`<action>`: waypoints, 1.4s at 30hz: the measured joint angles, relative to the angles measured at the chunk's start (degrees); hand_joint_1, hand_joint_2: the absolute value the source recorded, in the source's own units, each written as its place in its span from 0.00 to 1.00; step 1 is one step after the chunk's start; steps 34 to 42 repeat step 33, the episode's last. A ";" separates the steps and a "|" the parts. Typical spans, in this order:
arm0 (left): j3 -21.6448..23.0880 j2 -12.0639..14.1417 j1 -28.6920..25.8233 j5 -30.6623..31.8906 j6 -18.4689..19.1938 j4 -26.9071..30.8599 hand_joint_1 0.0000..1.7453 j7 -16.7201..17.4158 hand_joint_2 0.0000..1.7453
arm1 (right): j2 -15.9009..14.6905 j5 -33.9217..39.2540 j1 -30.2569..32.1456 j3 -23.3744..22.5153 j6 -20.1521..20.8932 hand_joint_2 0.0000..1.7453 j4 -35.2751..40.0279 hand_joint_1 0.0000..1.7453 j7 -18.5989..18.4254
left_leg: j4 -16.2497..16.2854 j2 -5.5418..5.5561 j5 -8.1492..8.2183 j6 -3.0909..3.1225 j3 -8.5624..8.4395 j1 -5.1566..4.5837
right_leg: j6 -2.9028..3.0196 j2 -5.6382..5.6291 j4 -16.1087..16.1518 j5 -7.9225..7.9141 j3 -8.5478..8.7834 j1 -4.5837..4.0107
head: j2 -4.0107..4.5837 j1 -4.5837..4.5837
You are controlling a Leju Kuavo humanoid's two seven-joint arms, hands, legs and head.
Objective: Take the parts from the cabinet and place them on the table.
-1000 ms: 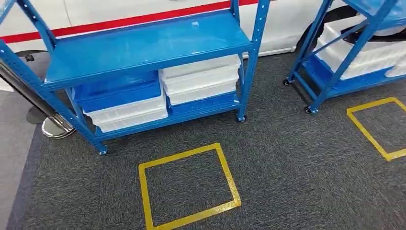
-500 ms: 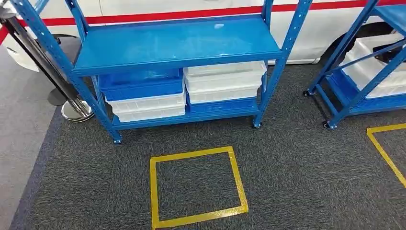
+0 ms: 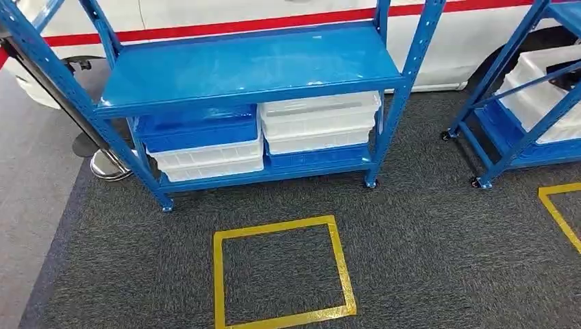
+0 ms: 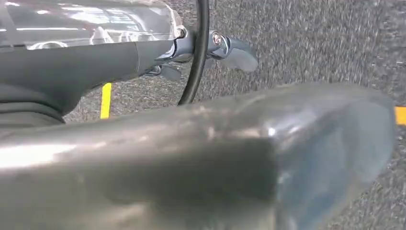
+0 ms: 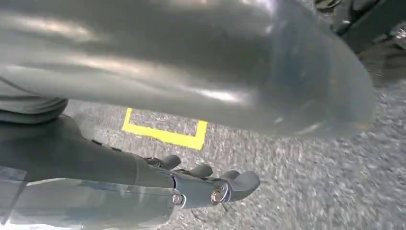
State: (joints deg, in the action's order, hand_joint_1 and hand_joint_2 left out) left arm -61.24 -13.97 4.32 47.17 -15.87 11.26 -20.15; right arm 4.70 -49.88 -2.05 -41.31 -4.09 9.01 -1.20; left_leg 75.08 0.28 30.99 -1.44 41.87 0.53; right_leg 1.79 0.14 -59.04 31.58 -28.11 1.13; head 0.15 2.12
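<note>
The left hand, grey-thumbed with darker fingers, hangs above the carpet holding nothing, its fingers loosely apart, and the right hand hangs the same way over the floor, fingers spread and nothing in them. Beneath both lies the dark grey speckled carpet, the widest thing in the head view. Far across it stands the blue metal shelving cabinet on castors, with a bare glossy upper shelf and a loaded lower shelf. A white vehicle body with a red stripe runs behind it. On the lower shelf's left sits a blue plastic bin stacked on 2 white plastic trays; just beside them on the right, a stack of white translucent trays rests on another blue bin. What parts lie inside them cannot be told. At the far right stands a second blue rack holding white bins. On the near carpet, in front of the cabinet, is a yellow tape square, with a corner of another yellow tape outline at the right edge. A chrome stanchion base sits left of the cabinet.
</note>
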 joint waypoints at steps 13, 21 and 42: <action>-0.07 0.02 0.21 -0.02 -0.17 0.00 0.00 0.07 0.00 | 0.48 -0.15 -0.37 -0.02 0.76 0.00 0.04 0.00 0.63 | -18.23 0.12 -4.84 4.04 -11.20 -0.75 | -3.48 -0.05 -14.82 5.81 -6.69 0.34 | 0.00 -0.02; -0.15 -0.02 0.17 -0.15 -0.17 0.00 0.00 0.11 0.00 | 1.00 -0.31 0.50 -0.04 0.76 0.00 0.24 0.00 0.70 | -17.46 0.38 0.15 1.58 -15.12 -0.63 | -2.33 0.01 -1.48 -6.27 -8.05 0.15 | 0.00 0.00; -0.17 -0.04 0.03 -0.20 -0.17 0.00 0.00 0.09 0.00 | -0.18 -0.39 0.44 -0.07 1.05 0.00 0.31 0.00 0.87 | -11.85 0.06 -3.15 0.76 -7.04 -0.08 | -0.39 -0.16 -0.50 -2.49 -2.36 -0.08 | 0.00 0.00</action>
